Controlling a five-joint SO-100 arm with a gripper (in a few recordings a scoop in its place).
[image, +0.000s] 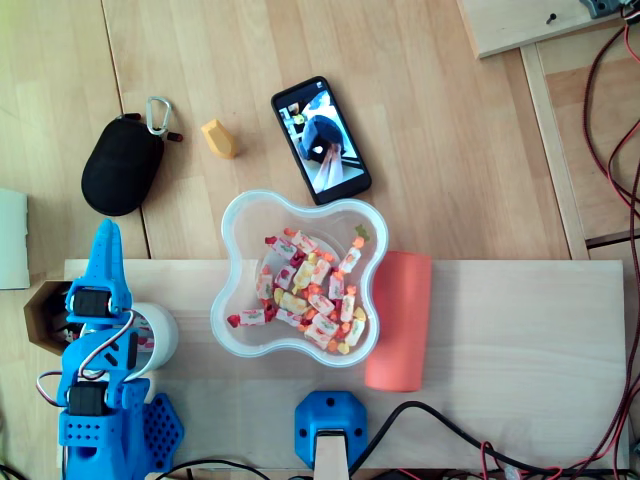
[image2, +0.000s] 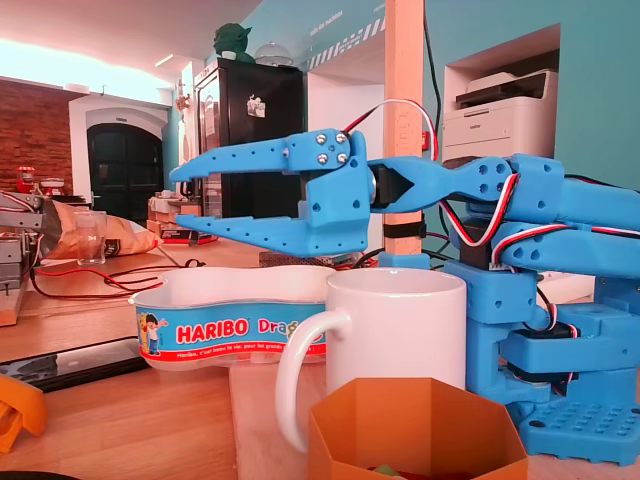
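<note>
Both jaws stand apart and empty, level above the mug (image2: 395, 330), tips pointing toward the black pouch, the tub (image2: 225, 300) of sweets (image: 310, 295) off to one side on the surface (image: 500, 320). As I judge it, height matters most: any reach should pass clear of the mug's rim and handle and of the orange box (image2: 415, 430) near it. Any descent should land over the tub's middle, not its wall.

Overhead: partly on the board (image: 520, 340), tub (image: 232, 215) with sweets (image: 310, 290) inside; left, mug (image: 160, 335) (box (image: 38, 318) just beyond); right, roll (image: 400, 320) just beside; behind, phone (image: 320, 135) and pouch (image: 120, 170).
</note>
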